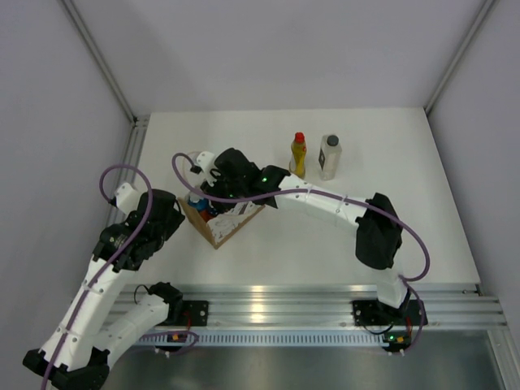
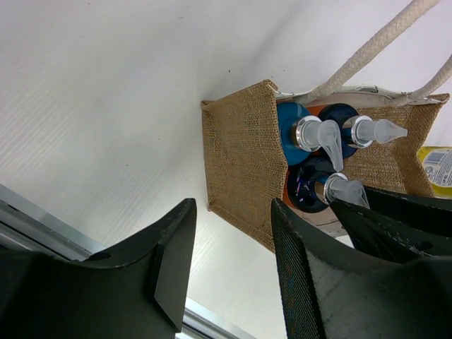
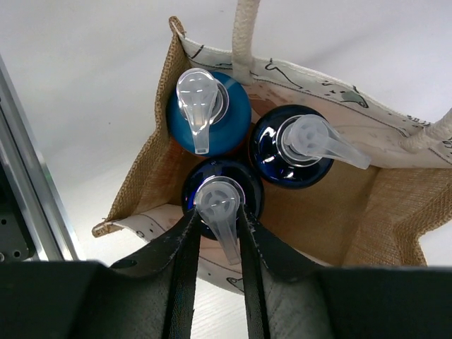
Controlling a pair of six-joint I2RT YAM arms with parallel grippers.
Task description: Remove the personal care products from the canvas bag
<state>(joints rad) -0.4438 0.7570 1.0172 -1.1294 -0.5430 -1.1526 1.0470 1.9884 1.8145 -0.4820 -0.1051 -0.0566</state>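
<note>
The left gripper, jaws spread, stands just beside the burlap end wall of the canvas bag, near the side rail. Three pump bottles stand at one end of the bag. The right gripper pinches one pump head. Farther right and behind, the yellow bottle and the pale bottle stand upright, with bare white table around them.

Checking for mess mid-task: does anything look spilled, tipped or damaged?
Nothing stands out. Three pump bottles stand upright in the canvas bag, the yellow bottle and pale bottle upright on the table; no spill or damage visible.
</note>
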